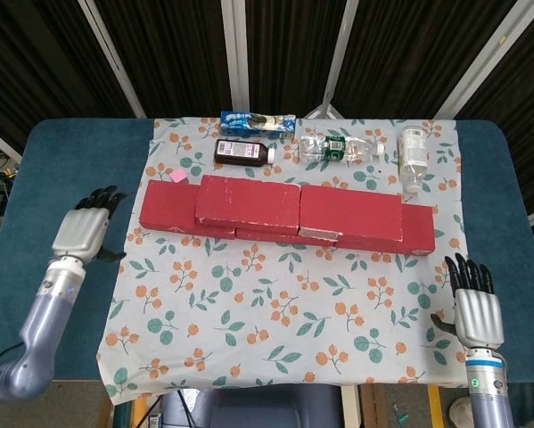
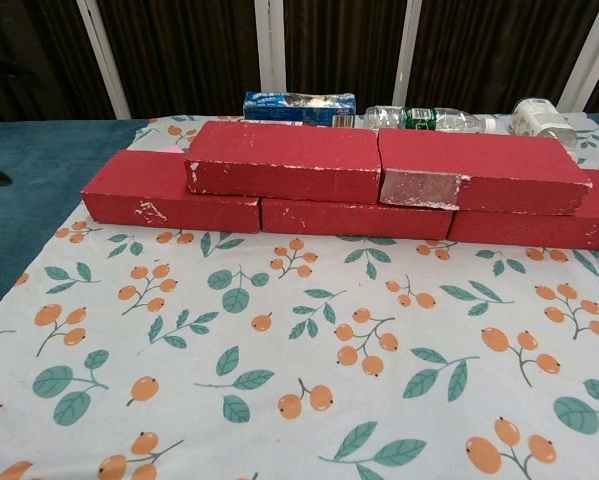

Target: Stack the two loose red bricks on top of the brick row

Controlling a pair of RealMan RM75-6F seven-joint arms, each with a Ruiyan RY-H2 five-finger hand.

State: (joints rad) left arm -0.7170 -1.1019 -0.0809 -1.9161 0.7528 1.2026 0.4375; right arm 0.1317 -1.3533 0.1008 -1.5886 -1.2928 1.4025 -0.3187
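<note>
A row of red bricks (image 1: 168,208) (image 2: 169,192) lies across the flowered cloth. Two more red bricks lie on top of it side by side: the left one (image 1: 248,203) (image 2: 284,161) and the right one (image 1: 351,217) (image 2: 479,169). My left hand (image 1: 82,234) hovers over the blue table left of the cloth, fingers spread, holding nothing. My right hand (image 1: 474,307) is near the front right corner of the cloth, fingers apart and empty. Neither hand's body shows in the chest view.
Behind the bricks lie a blue snack packet (image 1: 258,122), a dark bottle (image 1: 242,152), a clear bottle with a green label (image 1: 338,148) and another clear bottle (image 1: 414,155). A small pink cube (image 1: 175,176) sits by the row's left end.
</note>
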